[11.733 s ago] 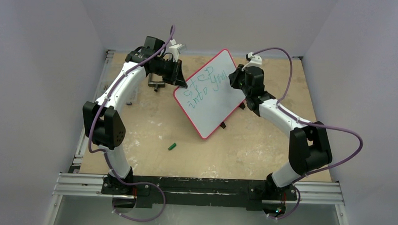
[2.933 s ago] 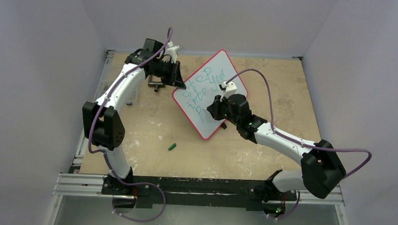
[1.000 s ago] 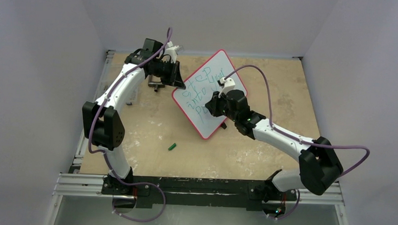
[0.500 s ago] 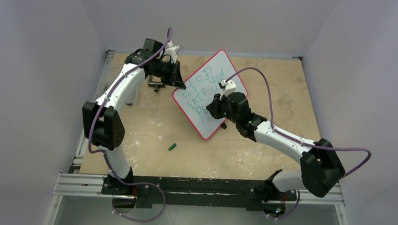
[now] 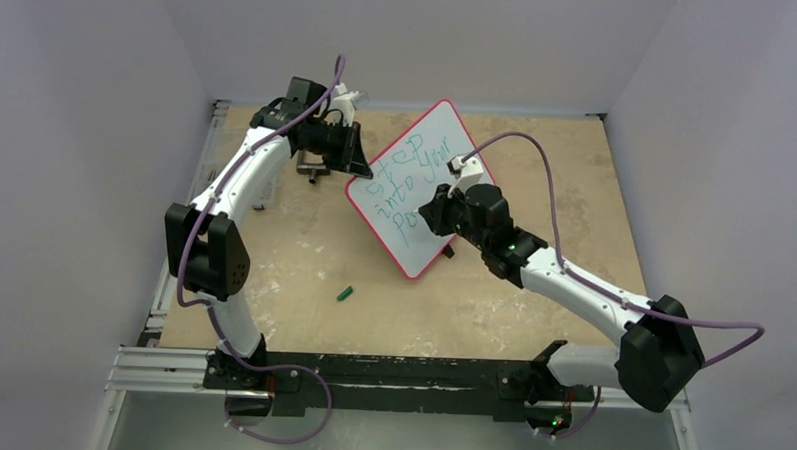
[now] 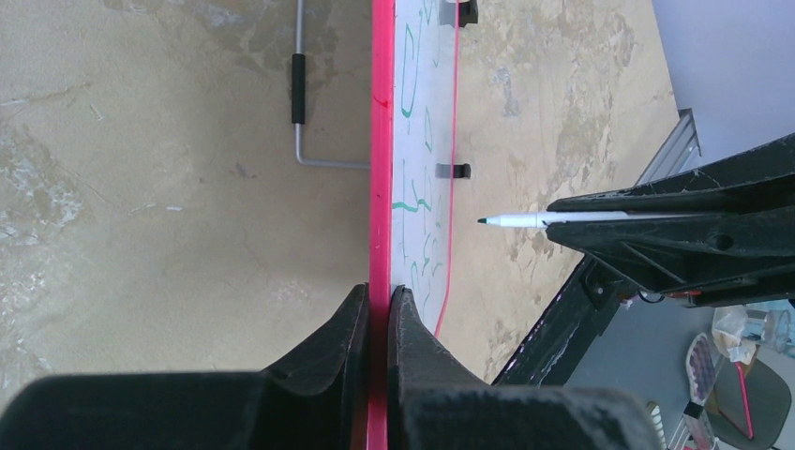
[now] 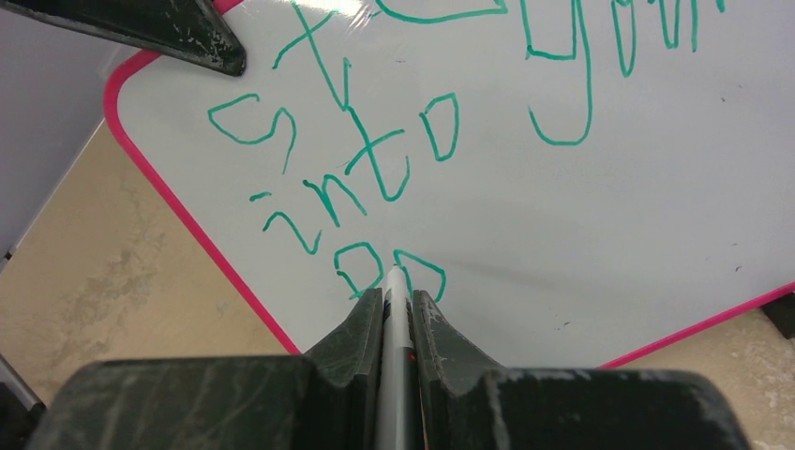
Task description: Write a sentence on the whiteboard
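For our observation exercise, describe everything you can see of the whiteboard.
The whiteboard is a flat white rectangle with a thin red rim, rounded corners and small black feet. It lies diagonal in the top view, apparently raised at a tilt. The left gripper is shut on its rim. Green handwriting reads "step into your", with "Po" begun below. The right gripper points its marker at that third line; contact is unclear.

The whiteboard (image 7: 637, 216) has a smooth, glossy white face that catches glare, bound by a slick red rim that looks plastic. The sentence (image 7: 375, 159) is flat green ink. Under the whiteboard, the bench (image 6: 141, 187) is pale wood-like board, matt, scuffed and blotched white. The left tool (image 6: 380, 295) and right tool (image 7: 397, 298) are matt black plastic, the right one rubbed whitish. The marker (image 6: 562, 218) has a smooth white barrel. Beside the whiteboard's rim, a rod (image 6: 300, 141) looks dull grey metal.
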